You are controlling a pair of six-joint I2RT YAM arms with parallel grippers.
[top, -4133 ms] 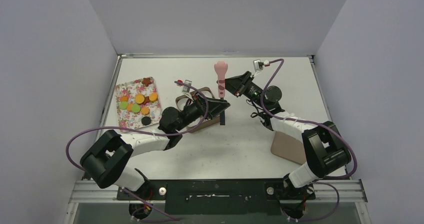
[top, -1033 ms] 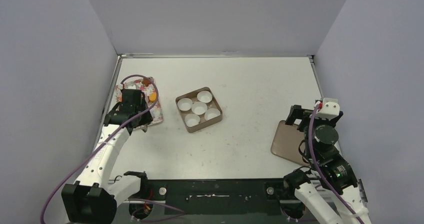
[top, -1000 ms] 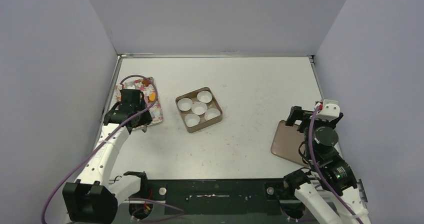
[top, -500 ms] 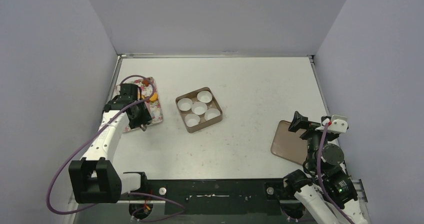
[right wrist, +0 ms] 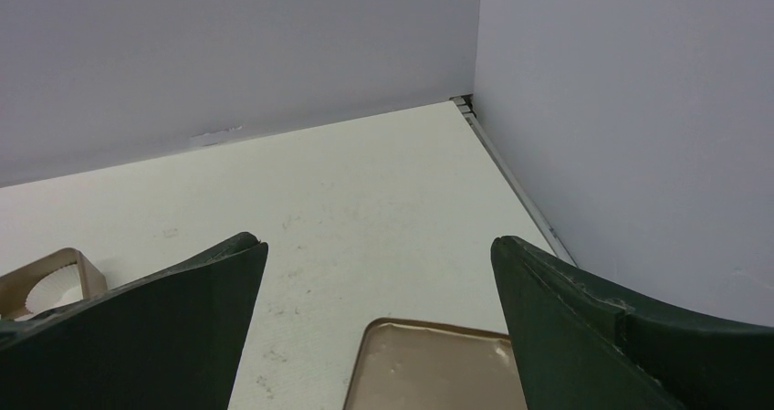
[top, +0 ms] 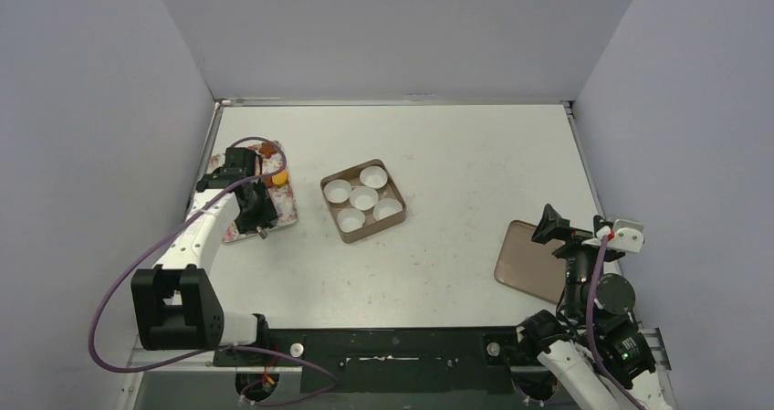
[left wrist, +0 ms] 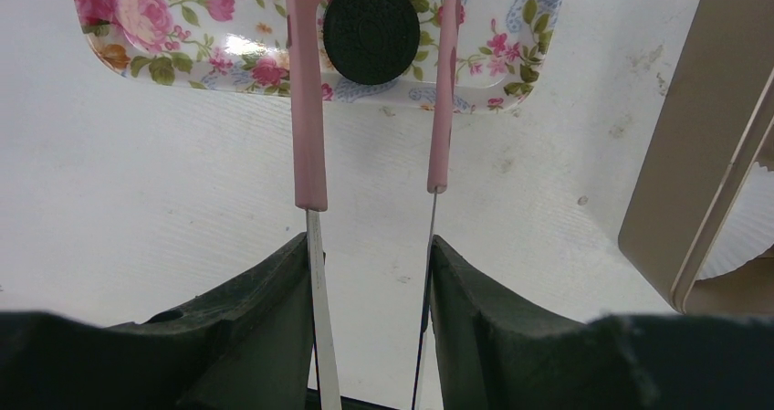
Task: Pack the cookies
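Cookies [top: 279, 179] lie flat on the left tray [left wrist: 146, 26]; a round dark cookie [left wrist: 371, 31] sits between tongs [left wrist: 308, 154] the left gripper [left wrist: 370, 246] clasps; right gripper [right wrist: 379, 246] gapes wide.

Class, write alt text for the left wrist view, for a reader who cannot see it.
The left gripper holds pink-tipped tongs whose arms flank a dark round cookie on a floral tray. A tan box holding a white paper cup sits at right.

White arm links [top: 196, 244], black joints [top: 176, 308], purple cables [top: 591, 273] and dark green tool fingers [right wrist: 164, 332].
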